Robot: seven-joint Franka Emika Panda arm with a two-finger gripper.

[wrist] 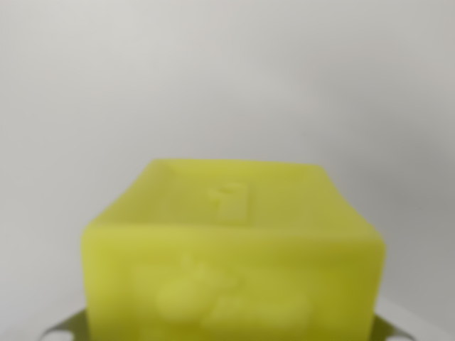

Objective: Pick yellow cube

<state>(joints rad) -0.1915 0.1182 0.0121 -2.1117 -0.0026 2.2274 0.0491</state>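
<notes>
- The yellow cube (231, 259) is sitting right below the wrist camera, blurred and filling the lower middle.
- Grey finger parts (67, 328) are peeking out at both bottom corners; whether they are clamping the cube, I cannot tell.
- If contact is shallow, the cube is risking slipping or tipping out.
- Nothing else is showing nearby; only a plain pale surface (227, 78).

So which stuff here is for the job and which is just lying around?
For the job:
- yellow cube, close up and blurry
- grey bits at the bottom corners, my gripper fingers

Just there:
- plain pale surface behind it
</notes>
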